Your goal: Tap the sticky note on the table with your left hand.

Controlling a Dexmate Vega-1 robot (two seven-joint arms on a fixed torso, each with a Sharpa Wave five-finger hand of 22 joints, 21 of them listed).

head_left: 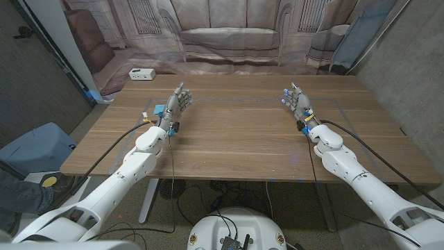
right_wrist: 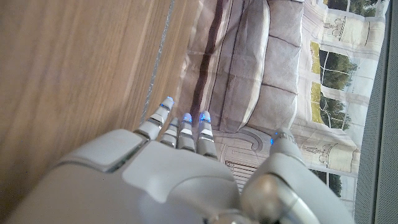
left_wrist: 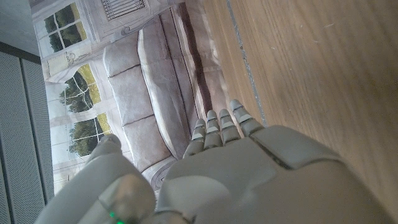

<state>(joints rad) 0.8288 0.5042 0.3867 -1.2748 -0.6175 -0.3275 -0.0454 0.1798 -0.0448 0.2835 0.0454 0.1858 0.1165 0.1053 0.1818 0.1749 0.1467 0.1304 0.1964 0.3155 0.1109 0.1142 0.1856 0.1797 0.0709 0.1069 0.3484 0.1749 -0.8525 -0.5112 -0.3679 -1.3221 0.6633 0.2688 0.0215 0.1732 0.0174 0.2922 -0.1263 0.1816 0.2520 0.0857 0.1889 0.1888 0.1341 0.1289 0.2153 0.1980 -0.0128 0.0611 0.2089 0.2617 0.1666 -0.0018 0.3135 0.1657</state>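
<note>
Looking down from the head view, you have the left hand (head_left: 177, 102) out over the left part of the wooden table (head_left: 243, 139), its fingers (head_left: 182, 94) reaching toward the far edge, side by side and lightly parted, gripping nothing. Whether the hand touches the tabletop, you cannot tell from here. Just beside it, on its outer side, you can see a small blue square, the sticky note (head_left: 159, 109), partly hidden by the hand; it sits near the wrist, and whether the hand touches it cannot be told. In the left wrist view your left hand (left_wrist: 249, 174) shows its palm side, with the fingers (left_wrist: 214, 124) close together and extended along the wood grain toward the sofa backdrop (left_wrist: 143, 93).

Your right hand (head_left: 298, 101) is well apart on the right part of the table, fingers likewise extended toward the far edge and holding nothing. In the right wrist view that right hand (right_wrist: 155, 174) shows fingers (right_wrist: 180, 127) held close together, the thumb off to one side.

A white power strip (head_left: 141, 73) lies near the far left corner, on the tabletop. The printed sofa backdrop (head_left: 229, 35) hangs behind the table.
</note>
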